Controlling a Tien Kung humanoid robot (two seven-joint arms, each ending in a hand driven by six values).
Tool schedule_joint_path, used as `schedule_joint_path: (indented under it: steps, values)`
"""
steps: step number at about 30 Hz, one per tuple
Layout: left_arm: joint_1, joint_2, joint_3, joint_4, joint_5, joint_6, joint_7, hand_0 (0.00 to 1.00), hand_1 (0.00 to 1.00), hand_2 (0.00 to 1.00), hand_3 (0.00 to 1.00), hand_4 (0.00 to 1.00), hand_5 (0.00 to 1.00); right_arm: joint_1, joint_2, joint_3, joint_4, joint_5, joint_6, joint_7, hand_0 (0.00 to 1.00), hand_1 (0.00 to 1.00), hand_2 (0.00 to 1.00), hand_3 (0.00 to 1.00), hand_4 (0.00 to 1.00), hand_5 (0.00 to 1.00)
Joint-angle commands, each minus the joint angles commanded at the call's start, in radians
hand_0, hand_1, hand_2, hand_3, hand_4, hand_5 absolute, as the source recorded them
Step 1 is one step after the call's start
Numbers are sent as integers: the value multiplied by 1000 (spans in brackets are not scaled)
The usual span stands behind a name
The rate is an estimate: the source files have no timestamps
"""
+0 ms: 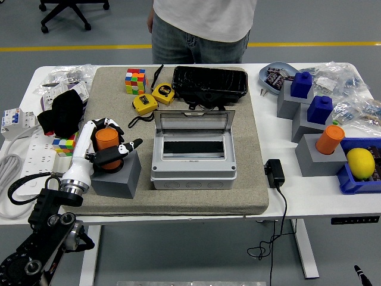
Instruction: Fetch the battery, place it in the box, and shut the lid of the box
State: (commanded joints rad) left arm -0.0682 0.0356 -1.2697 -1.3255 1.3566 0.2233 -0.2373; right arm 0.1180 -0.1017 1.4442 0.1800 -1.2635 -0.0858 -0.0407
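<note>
mat [250,179]: coarse beige cloth, matt, felt-like
box [193,173]: grey plastic, smooth, matt
box lid [194,122]: clear plastic, slight sheen
battery [107,143]: orange, smooth plastic look
block under battery [122,179]: grey, matt
left hand [101,149]: white and black glossy plastic
far black case [209,80]: shiny film wrap
table [309,196]: white, smooth

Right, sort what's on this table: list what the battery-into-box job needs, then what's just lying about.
Job: orange battery in the left hand, on its grey block; grey box, its lid open.

Lying about: Rubik's cubes, yellow tape measures, black case, lemon, charger.
</note>
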Motion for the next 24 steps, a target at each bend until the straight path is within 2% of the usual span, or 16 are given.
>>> schedule_joint_path:
  steps: [3, 4, 5, 8, 9, 10, 15, 16, 22, 24]
  values:
    - [-3, 1, 3, -6, -28, 15, -9, 95, 155, 139, 134, 998, 2, 0, 1, -1, 0, 1, 0, 1, 873, 794, 743, 778, 998, 998]
    - [-4, 2, 4, -7, -34, 18, -11, 72, 112, 111, 104, 998, 36, 0, 1, -1, 0, 1, 0, 1, 872, 794, 743, 777, 998, 998]
    - [-6, 3, 6, -13, -40, 23, -11, 72, 112, 111, 104, 998, 36, 0, 1, -1, 0, 1, 0, 1, 872, 794, 743, 777, 998, 998]
    - [-12, 10, 13, -32, -13, 39, -2, 72, 112, 111, 104, 998, 36, 0, 1, -1, 0, 1, 0, 1, 872, 794, 743, 777, 998, 998]
    - [-14, 12, 18, -38, 1, 46, 0, 72, 112, 111, 104, 998, 36, 0, 1, -1, 0, 1, 0, 1, 872, 794, 743, 777, 998, 998]
    - [-18, 17, 25, -49, 24, 52, 5, 49, 67, 73, 63, 998, 218, 0, 1, 1, 0, 0, 0, 0, 873, 794, 743, 778, 998, 998]
    - [-34, 30, 46, -75, 120, 69, 21, 49, 67, 73, 63, 998, 218, 1, 1, 2, 0, -1, 0, 1, 873, 794, 743, 778, 998, 998]
    - [-38, 33, 52, -78, 130, 70, 23, 34, 49, 60, 43, 991, 360, 1, 1, 2, 0, -1, 0, 1, 874, 794, 743, 778, 998, 998]
    - [-80, 73, 125, -97, 285, 80, 58, 30, 36, 54, 38, 976, 379, 0, 0, 5, 0, -8, 0, -2, 874, 794, 743, 777, 998, 998]
    - [-91, 81, 150, -100, 297, 79, 63, 30, 36, 54, 38, 976, 379, 1, -1, 5, 0, -9, 0, -2, 874, 794, 743, 777, 998, 998]
